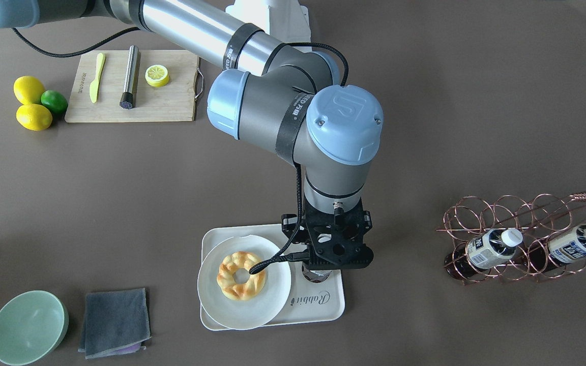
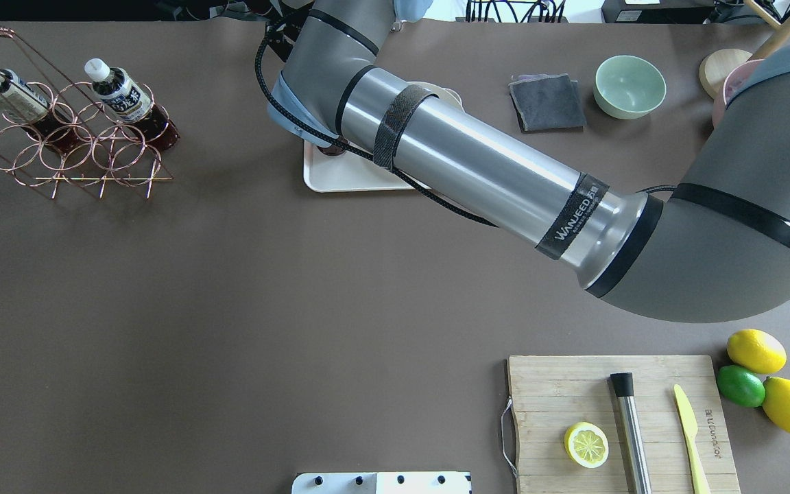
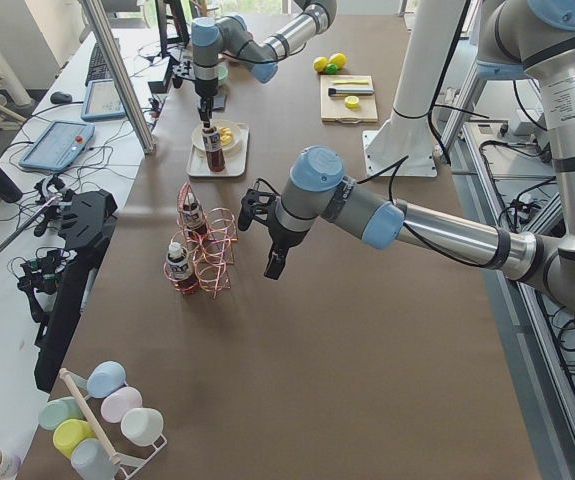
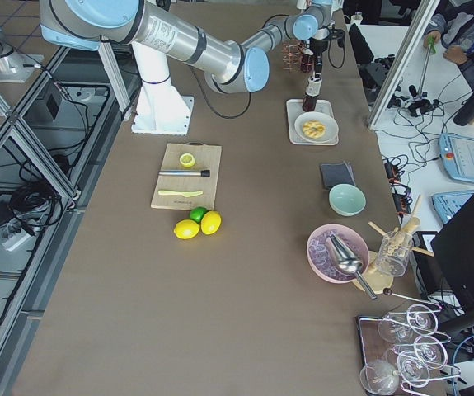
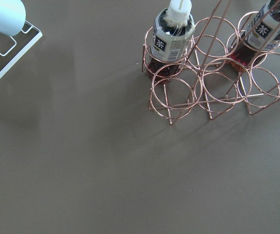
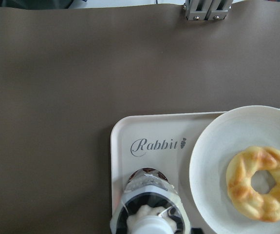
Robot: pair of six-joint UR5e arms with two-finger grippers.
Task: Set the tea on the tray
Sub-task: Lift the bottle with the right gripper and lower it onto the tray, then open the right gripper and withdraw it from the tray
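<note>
Down on the tray (image 6: pixel 122 161), on the bare strip beside the plate (image 6: pixel 213 161), sits the tea (image 6: pixel 148 204). I'd guess it's put there so it clears the plate. The right gripper (image 1: pixel 319 268) looks pinched on its top to steady it. It's upright, long axis vertical, cap up. The left gripper (image 3: pixel 272 262) hangs by the rack (image 3: pixel 207 255); spread or closed, can't tell.

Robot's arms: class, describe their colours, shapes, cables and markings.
Both arms, the right arm and the left arm, are silver tubes joined by rounded grey joints with pale-blue caps. Black straps with white lettering wrap the right arm, and a black cable runs down it to its black, holed claw.
</note>
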